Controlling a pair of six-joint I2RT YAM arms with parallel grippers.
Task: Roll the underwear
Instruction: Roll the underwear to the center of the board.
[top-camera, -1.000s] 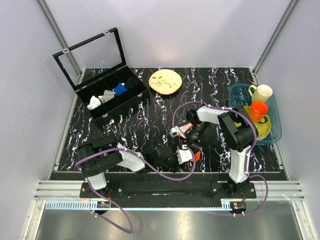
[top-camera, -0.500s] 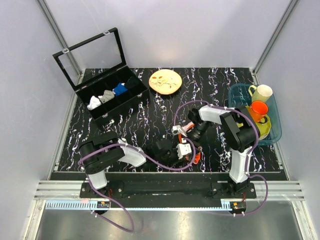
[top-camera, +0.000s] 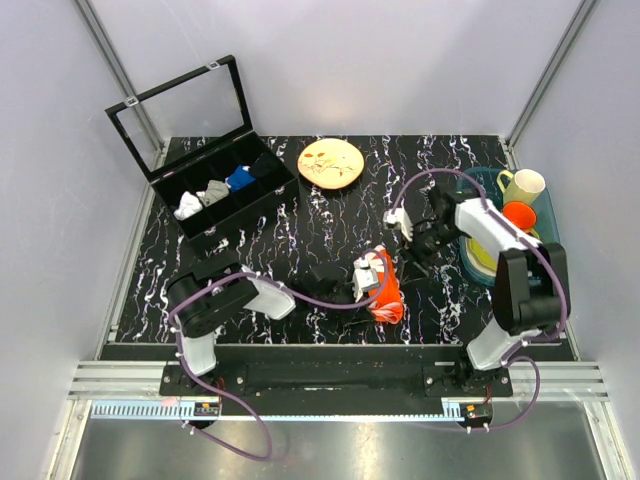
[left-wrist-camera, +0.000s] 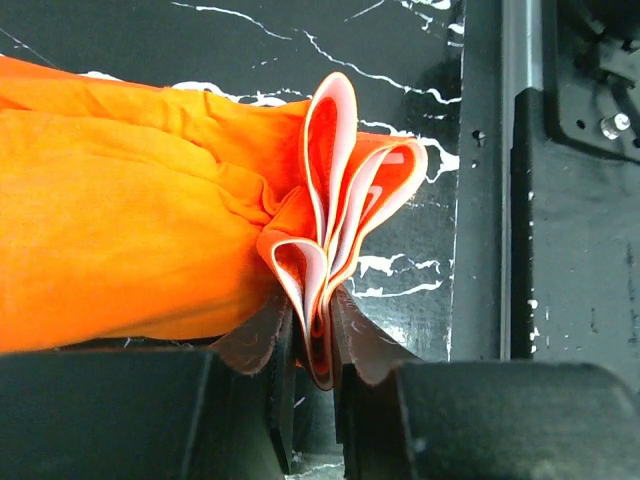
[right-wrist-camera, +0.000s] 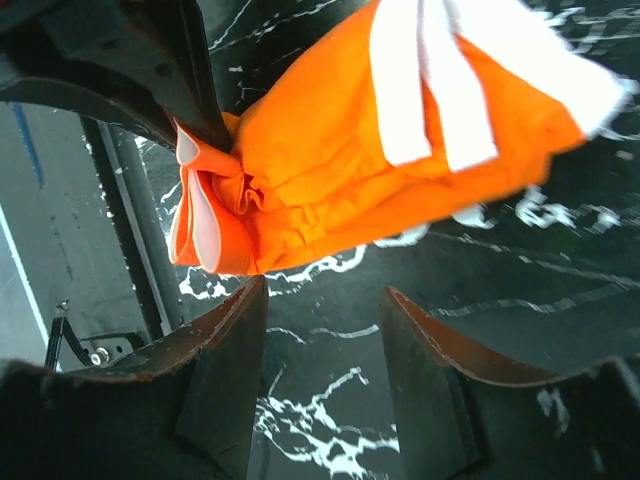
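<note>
- Underwear (top-camera: 387, 298) of bright orange soft fabric with white edging lies bunched on the black white-veined marble table (top-camera: 300, 245), close to its near edge and right of the middle
- Left gripper (top-camera: 368, 282) pinches the garment's folded end: in the left wrist view the two fingers (left-wrist-camera: 268, 345) press together on pleated orange and white layers of the underwear (left-wrist-camera: 130, 230)
- Right gripper (top-camera: 410, 245) stands spread just beyond the garment, nearer the right edge, holding nothing; its wrist view shows the fingers (right-wrist-camera: 225, 340) apart over bare marble, the underwear (right-wrist-camera: 400, 150) past their tips
- Black compartment box (top-camera: 240, 215) with a raised lid sits at the far left corner, small rolled garments (top-camera: 215, 192) inside
- Round pale patterned plate (top-camera: 331, 163) rests by the far edge
- Blue see-through bin (top-camera: 478, 178) at the right edge holds coloured cups (top-camera: 525, 185)
</note>
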